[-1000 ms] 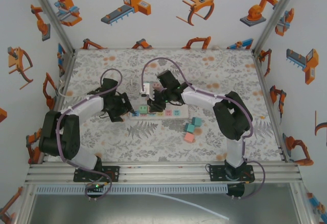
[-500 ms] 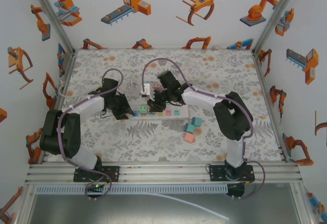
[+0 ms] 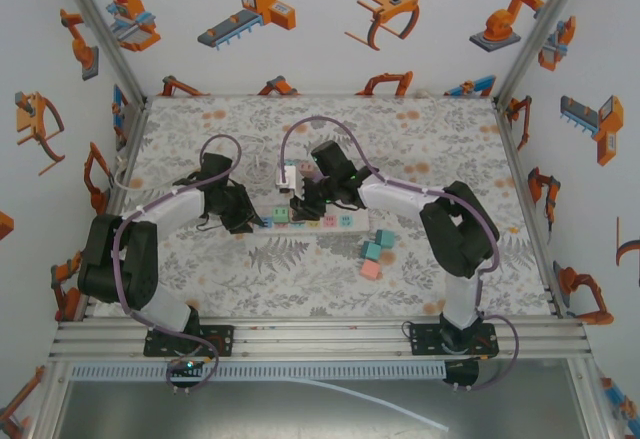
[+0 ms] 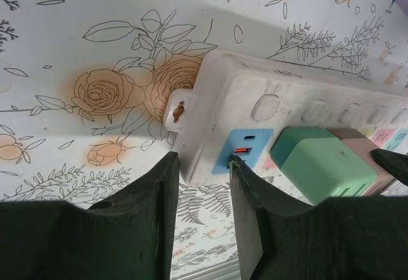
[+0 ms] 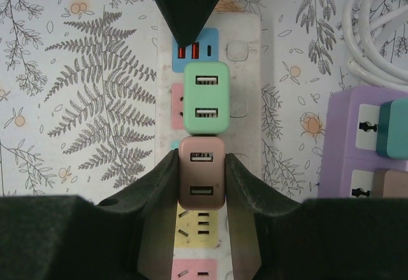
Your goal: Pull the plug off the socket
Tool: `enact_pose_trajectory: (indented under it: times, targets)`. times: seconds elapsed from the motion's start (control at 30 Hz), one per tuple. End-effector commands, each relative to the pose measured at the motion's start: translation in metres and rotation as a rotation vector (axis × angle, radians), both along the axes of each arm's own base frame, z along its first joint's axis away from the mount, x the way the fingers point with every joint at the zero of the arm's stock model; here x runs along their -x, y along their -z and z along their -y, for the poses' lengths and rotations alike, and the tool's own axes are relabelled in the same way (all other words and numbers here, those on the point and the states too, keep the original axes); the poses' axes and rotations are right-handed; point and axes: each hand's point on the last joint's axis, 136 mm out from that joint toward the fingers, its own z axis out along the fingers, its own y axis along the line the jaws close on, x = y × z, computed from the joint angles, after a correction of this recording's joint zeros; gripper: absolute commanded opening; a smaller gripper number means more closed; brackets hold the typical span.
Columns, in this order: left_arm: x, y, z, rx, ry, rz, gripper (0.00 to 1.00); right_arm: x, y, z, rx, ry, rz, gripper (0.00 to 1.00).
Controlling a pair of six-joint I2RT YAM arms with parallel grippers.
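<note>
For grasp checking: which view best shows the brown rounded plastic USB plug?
Right wrist: the brown USB plug faces it, ports visible, gripped by the right end effector. Left wrist shows an edge behind the green plastic plug; top external, barely a speck.

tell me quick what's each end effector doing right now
left end effector: closing on the end of the power strip
right end effector: closed on the brown plug

Matt plastic plug [image 5: 201, 181], dull plastic socket strip [image 4: 306, 95]

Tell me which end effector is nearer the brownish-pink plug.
Right. The right end effector is clamped on the brownish-pink plug; the left end effector is closing on the end of the power strip, beyond the green plug.
</note>
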Motion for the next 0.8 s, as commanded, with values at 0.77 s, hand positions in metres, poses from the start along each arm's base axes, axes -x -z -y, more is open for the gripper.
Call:
enact_pose_trajectory:
  times: [0.77]
  targets:
    - [0.025,0.055,-0.022,-0.166,-0.020,-0.143,0.32,-0.008,-0.057,0.003,-0.191,0.048,-0.020,0.00]
